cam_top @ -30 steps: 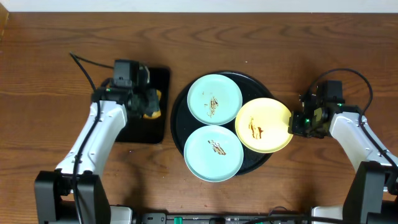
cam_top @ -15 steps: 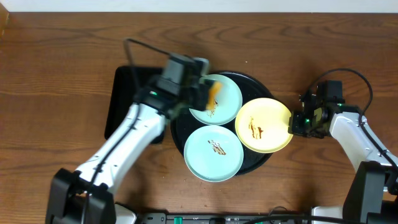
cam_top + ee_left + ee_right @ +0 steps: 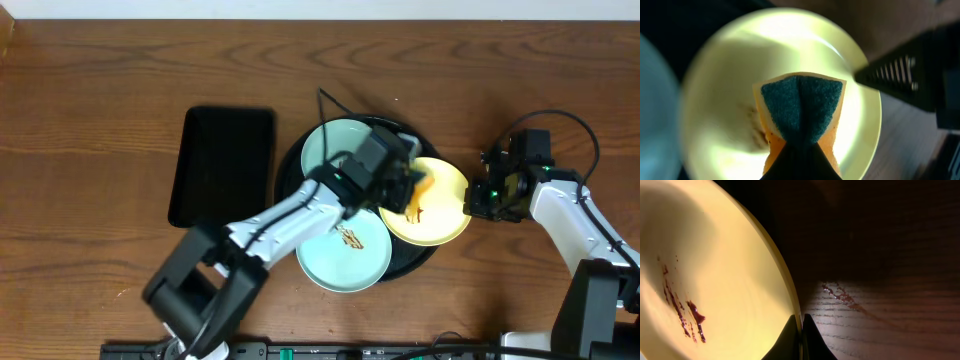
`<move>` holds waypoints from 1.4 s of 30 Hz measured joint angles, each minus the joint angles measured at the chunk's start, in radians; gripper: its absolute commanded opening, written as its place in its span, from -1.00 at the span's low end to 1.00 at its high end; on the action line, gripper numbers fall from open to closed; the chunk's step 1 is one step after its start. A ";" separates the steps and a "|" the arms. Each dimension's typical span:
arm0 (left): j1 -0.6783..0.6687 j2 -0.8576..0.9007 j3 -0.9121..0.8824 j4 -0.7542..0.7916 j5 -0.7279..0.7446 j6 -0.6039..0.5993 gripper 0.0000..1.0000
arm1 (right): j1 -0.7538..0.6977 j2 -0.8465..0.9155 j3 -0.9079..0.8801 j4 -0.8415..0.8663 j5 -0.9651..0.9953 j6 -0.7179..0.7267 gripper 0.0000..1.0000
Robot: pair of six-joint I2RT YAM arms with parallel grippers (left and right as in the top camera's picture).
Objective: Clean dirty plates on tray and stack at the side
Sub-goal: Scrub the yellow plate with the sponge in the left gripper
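- Overhead view: locate the round tray (image 3: 287, 190) at the centre of the table (image 3: 100, 90). It carries all three plates.
- The far aqua plate (image 3: 325, 150) lies partly under the left arm. The near aqua plate (image 3: 345, 255) lies at the front edge of the tray and shows a brown smear (image 3: 349, 236) in its centre.
- The yellow plate (image 3: 445, 215) sits on the right side of the tray, and its outer edge overhangs the tray rim.
- Note the left gripper (image 3: 410, 182) above the yellow plate. Its jaws are clamped on an orange sponge (image 3: 424, 188), which hangs over the inner part of the plate.
- Note the right gripper (image 3: 477, 198) at the right edge of the yellow plate. Its jaws are narrow and pinch the plate rim.
- A small rectangular tray (image 3: 222, 167) lies left of the round tray, apart from it.
- Left wrist view: the sponge is folded between the fingers, with its green scouring face toward the camera. The yellow plate fills the background. You cannot tell from this view whether the sponge touches the plate. The right gripper shows as a dark shape at the plate's right edge.
- Right wrist view: the two fingertips (image 3: 799, 330) meet on the thin rim of the yellow plate. Dark brown streaks mark the plate interior at lower left. Wood grain shows to the right of the rim.
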 measured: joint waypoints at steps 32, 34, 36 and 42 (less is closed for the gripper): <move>0.032 0.114 0.004 0.035 -0.189 -0.026 -0.85 | 0.000 0.000 0.003 -0.013 -0.002 0.000 -0.97; 0.037 0.114 0.004 0.034 -0.156 -0.028 -0.85 | 0.000 0.000 0.003 -0.013 -0.003 0.000 -0.97; 0.037 0.113 0.004 0.028 -0.108 -0.028 -0.85 | 0.000 0.000 0.003 -0.016 -0.003 0.000 -0.98; 0.029 0.068 0.004 -0.037 -0.017 -0.009 -0.85 | 0.000 0.000 0.003 -0.018 -0.002 0.000 -0.96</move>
